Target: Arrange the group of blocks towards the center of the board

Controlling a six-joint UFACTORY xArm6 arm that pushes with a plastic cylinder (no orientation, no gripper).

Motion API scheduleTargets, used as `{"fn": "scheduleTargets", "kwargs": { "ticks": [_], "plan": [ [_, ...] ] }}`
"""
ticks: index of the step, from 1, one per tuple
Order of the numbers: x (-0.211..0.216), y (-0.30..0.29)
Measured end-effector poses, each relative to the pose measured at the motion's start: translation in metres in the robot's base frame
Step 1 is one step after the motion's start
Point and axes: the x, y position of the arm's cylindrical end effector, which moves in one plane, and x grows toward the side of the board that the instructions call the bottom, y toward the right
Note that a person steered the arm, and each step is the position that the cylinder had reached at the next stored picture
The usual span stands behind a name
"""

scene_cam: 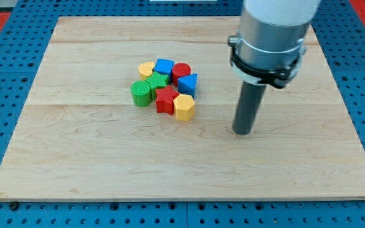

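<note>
Several small blocks sit tightly clustered a little left of the board's middle. A yellow heart, a blue cube and a red cylinder form the top row. Below them are a green cylinder, a green block, a blue triangular block, a red star and a yellow hexagon. My tip rests on the board to the right of the cluster, about a block's width or more away from the yellow hexagon, touching no block.
The wooden board lies on a blue perforated table. The arm's grey cylindrical body rises above the rod at the view's top right.
</note>
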Motion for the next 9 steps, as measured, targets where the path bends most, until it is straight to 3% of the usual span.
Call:
{"fn": "scheduleTargets", "kwargs": {
  "ticks": [2,3,5,6,8,9],
  "plan": [
    [-0.031,-0.067],
    [-0.027,-0.105],
    [0.010,-0.107],
    [0.007,-0.187],
    [-0.051,-0.179],
    [-0.051,-0.152]
  ]
}}
